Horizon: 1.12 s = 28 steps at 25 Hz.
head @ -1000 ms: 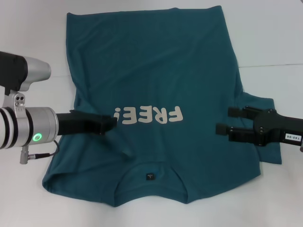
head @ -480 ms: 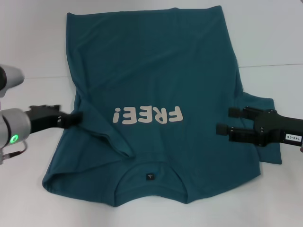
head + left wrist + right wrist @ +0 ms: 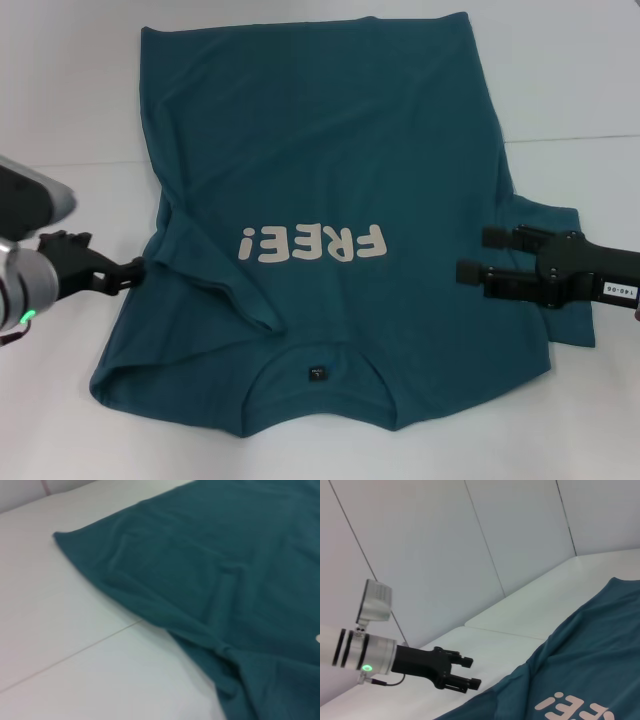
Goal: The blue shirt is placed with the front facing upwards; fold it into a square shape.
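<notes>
At the shirt's left edge, the left gripper [image 3: 128,268] has its black fingers wide apart with nothing between them, the tips just beside the cloth where the left sleeve is folded inward over the chest. Across the garment, the right gripper [image 3: 478,254] holds its two fingers spread wide and empty above the right sleeve, which lies flat under them.

Between both, the blue shirt [image 3: 330,160] lies face up on the white table [image 3: 70,90], its long axis running away from the robot: collar and dark label [image 3: 317,374] nearest, hem farthest. The white "FREE!" print [image 3: 312,243] reads upside down from the head view. A diagonal crease runs from the left fold toward the collar. The left wrist view shows the hem corner [image 3: 57,535] and a rumpled side edge, with bare tabletop on that side. Open table surrounds the shirt on every side.
</notes>
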{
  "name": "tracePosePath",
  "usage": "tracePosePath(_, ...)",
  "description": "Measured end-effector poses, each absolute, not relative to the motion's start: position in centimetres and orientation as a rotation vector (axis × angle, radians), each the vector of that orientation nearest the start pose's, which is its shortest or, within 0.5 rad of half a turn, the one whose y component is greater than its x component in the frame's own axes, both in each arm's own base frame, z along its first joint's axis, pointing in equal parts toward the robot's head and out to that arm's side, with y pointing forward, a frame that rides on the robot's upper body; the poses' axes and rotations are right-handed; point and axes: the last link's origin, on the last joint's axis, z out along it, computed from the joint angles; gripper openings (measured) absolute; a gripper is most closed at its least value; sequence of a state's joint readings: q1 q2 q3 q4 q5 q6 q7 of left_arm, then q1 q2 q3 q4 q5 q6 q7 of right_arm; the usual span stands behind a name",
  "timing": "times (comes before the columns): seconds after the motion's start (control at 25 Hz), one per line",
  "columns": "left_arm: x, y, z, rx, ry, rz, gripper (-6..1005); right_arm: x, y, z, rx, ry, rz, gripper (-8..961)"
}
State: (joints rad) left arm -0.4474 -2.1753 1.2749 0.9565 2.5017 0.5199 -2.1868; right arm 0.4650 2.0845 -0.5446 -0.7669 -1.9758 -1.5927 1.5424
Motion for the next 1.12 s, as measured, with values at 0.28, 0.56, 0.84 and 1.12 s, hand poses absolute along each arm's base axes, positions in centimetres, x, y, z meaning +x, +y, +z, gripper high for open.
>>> tracePosePath(0.28, -26.6, 40.8, -3.8, -2.121, -0.6, 0.105, 786, 27.9, 32.6, 4.0, -2.512, 0.84, 0.818, 912)
tracePosePath(0.56, -26.3, 41.2, -4.3, -2.133, -0.552, 0.138, 787, 27.9, 32.5, 4.1, -2.511, 0.856, 0.82, 912)
tracePosePath(0.84, -25.0, 41.8, -5.7, -2.178, -0.527, 0.141, 789, 27.9, 32.6, 4.1, -2.511, 0.858, 0.822, 913)
tracePosePath(1.12, -23.3, 42.3, -6.5, -2.2, -0.678, 0.055, 790, 27.9, 32.5, 4.1, -2.511, 0.859, 0.822, 913)
